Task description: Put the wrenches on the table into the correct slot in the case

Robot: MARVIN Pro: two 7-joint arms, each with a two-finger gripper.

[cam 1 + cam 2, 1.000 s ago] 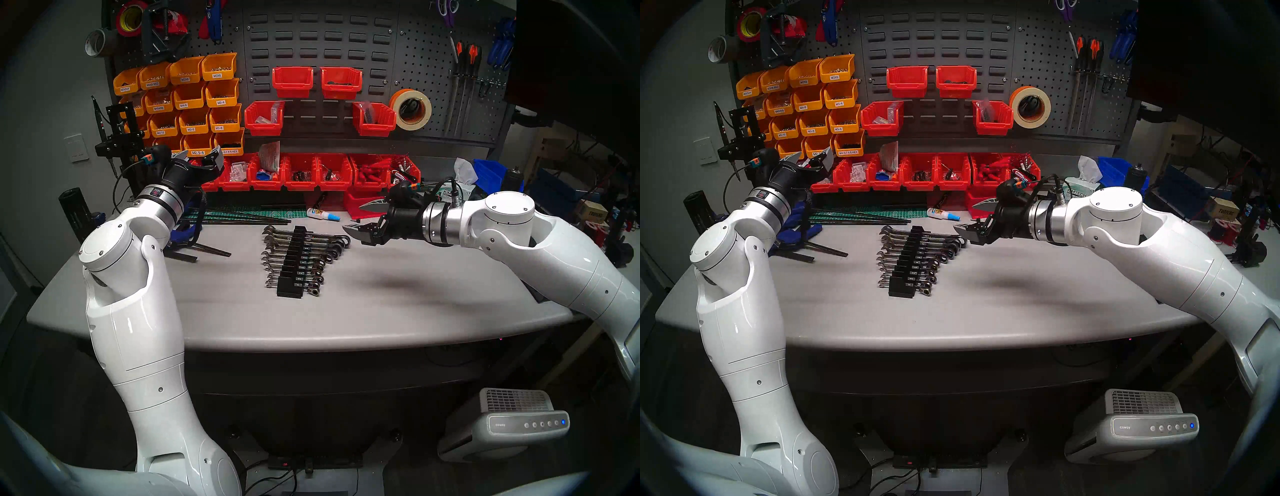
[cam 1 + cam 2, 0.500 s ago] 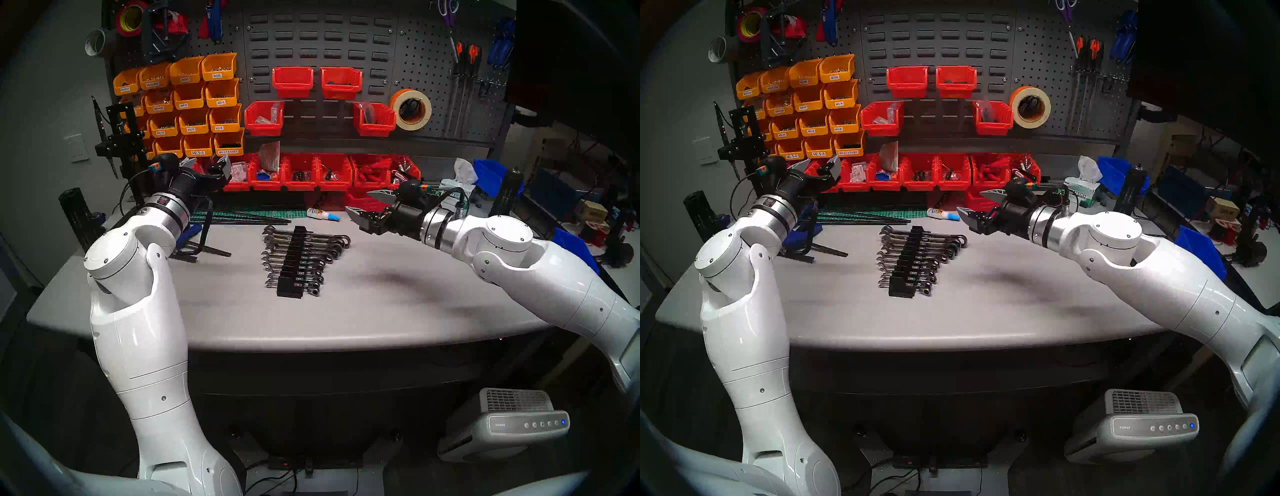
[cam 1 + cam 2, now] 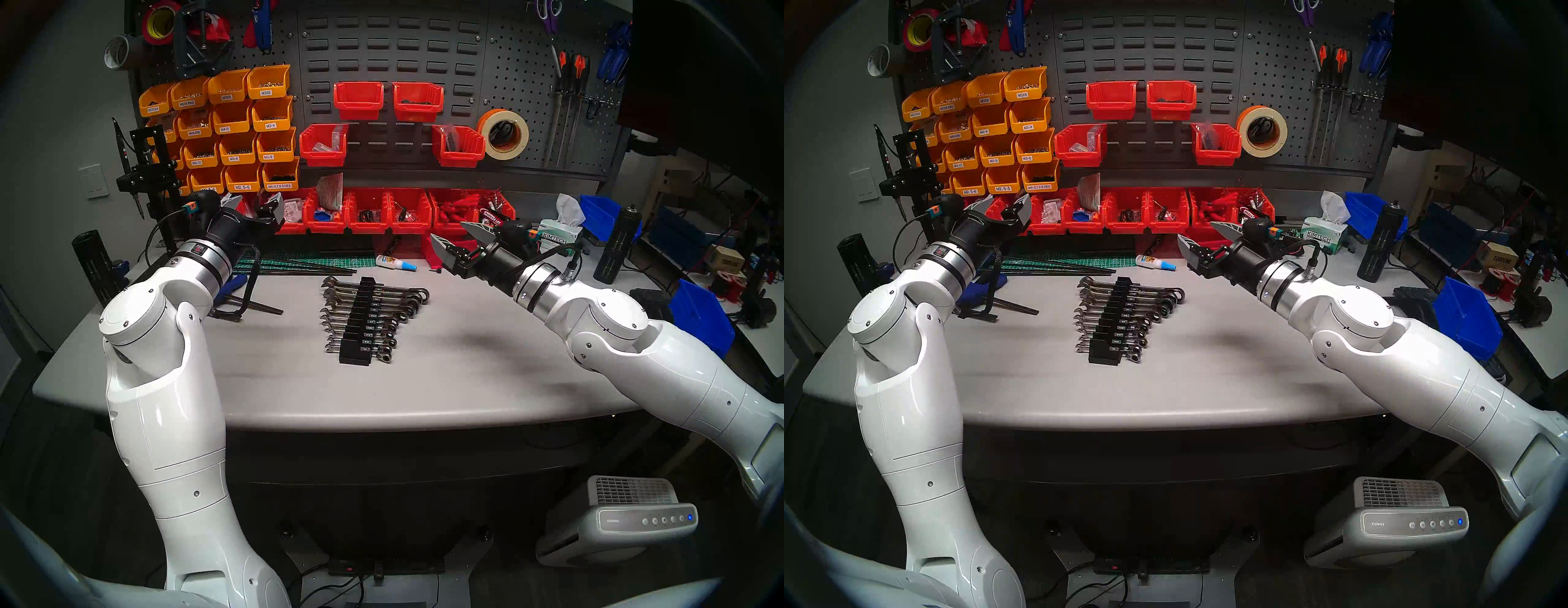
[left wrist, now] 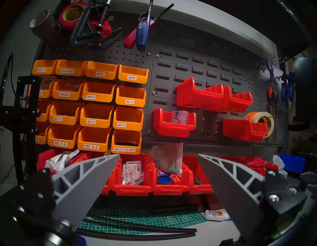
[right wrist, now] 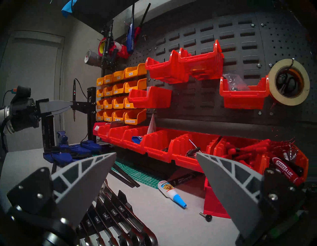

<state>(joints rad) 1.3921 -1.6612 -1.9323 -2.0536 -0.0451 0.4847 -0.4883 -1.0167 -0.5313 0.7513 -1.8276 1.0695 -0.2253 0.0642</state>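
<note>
From my head, the wrenches (image 3: pixel 373 316) sat slotted in the case (image 3: pixel 360 322) mid-counter (image 3: pixel 466 373), glue bottle (image 3: pixel 394 263) behind. My left tool (image 3: pixel 254 204) and right tool (image 3: pixel 460 240) hovered apart, released. My left wrist faced red bins (image 4: pixel 133 175). My right wrist saw the case (image 5: pixel 109 213) below.

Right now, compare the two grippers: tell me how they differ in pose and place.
The left gripper hangs over the table's far left, aimed at the bins; the right gripper hangs just right of the middle, angled inward. The right one sits nearer the case of wrenches. Both are open and empty.
</note>
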